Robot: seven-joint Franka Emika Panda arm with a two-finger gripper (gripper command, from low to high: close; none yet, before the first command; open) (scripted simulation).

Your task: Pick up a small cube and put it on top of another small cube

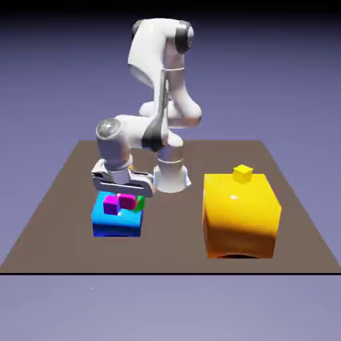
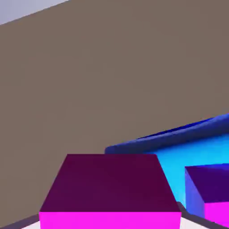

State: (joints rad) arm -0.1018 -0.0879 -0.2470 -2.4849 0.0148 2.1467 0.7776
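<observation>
The gripper [image 1: 128, 194] hangs over the blue block [image 1: 118, 223] at the exterior view's left, its jaws pinched on the magenta-pink cube [image 1: 127, 200], which sits between the fingertips just above the block's top. In the hand view that cube [image 2: 111, 190] fills the bottom middle and hides the fingertips.

Going left to right in the exterior view: the purple cube [image 1: 110, 206] rests on the blue block just beside the held cube; a green cube [image 1: 140, 203] peeks out on the held cube's other side. Well apart, at the right, stands 1 large yellow block [image 1: 240, 216] with a tiny yellow cube [image 1: 242, 174] on top. All stand on the brown table [image 1: 60, 200].
</observation>
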